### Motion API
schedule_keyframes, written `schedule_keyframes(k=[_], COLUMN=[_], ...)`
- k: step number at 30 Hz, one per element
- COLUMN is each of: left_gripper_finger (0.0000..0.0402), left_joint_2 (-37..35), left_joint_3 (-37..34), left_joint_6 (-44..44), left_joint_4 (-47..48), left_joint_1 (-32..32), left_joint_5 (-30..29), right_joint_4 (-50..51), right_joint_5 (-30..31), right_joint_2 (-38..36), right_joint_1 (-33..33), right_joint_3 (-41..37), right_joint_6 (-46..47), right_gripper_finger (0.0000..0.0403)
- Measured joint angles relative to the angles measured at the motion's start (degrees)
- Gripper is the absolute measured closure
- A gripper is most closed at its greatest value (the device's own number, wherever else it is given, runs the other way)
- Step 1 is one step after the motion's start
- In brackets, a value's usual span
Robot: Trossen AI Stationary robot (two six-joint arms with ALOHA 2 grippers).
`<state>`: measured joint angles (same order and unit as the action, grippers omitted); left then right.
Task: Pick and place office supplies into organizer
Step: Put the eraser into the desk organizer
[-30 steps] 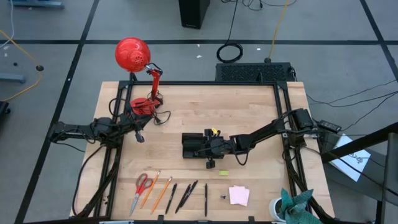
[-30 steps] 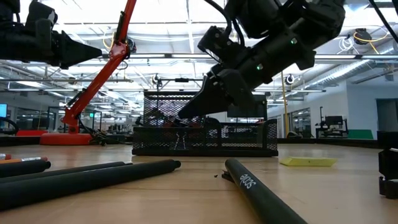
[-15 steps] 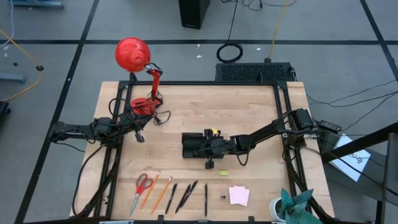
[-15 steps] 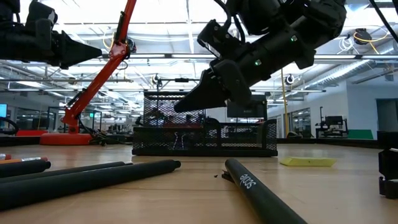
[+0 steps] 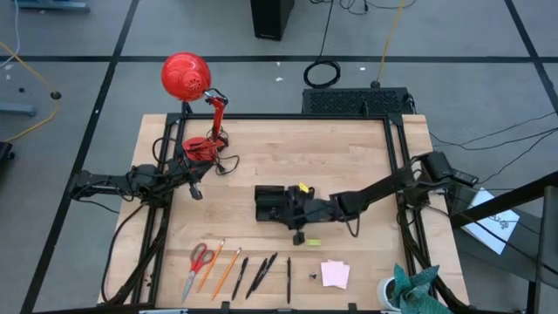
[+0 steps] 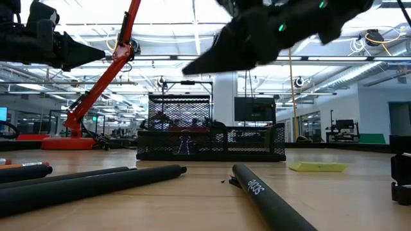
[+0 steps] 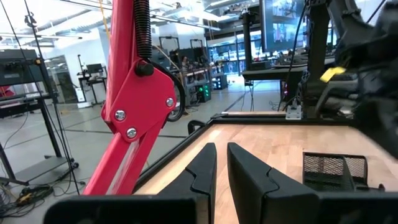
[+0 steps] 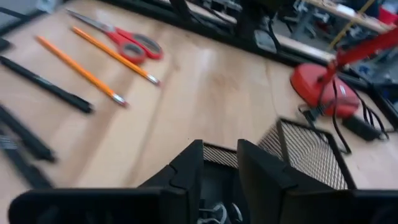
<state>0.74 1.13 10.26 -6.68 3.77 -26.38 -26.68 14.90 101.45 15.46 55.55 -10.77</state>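
You are looking at a pale wooden surface inside a black frame, on a grey floor with dark lines. A red lamp stands at its far left corner, and its red arm leans across the low view.

The black mesh organizer sits near the middle of the surface. In the low view you can see a small binder clip inside it.

The right gripper hangs over the organizer and holds nothing. In its own wrist view, its jaws stand a little apart, with a narrow gap.

The left gripper waits at the left side of the surface, near the lamp's base. Its jaws are nearly shut, with a thin gap and nothing between them.

Along the near edge lie the red scissors, two orange pencils and some dark pens. A pink sticky-note pad lies further right, with a tiny black clip just beside it. A small yellow-green piece lies near the organizer.

Behind the surface is a big bright room with ceiling lights, screens and metal stands. Cables lie on the floor.
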Motion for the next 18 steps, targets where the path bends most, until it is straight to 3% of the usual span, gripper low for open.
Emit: schedule_keyframes(k=[11, 18], left_gripper_finger=[0.0355, 0.0355], left_joint_2=[0.0, 0.0], left_joint_3=[0.0, 0.0], left_joint_6=[-0.4, -0.4], left_joint_4=[0.4, 0.5], left_joint_1=[0.0, 0.0], left_joint_5=[0.0, 0.0], right_joint_4=[20.5, 20.7], right_joint_5=[-0.1, -0.1], right_joint_2=[-5.1, -5.1], right_joint_1=[7.1, 9.0], right_joint_3=[-0.3, -6.5], right_joint_6=[12.5, 21.6], right_gripper_finger=[0.0303, 0.0302])
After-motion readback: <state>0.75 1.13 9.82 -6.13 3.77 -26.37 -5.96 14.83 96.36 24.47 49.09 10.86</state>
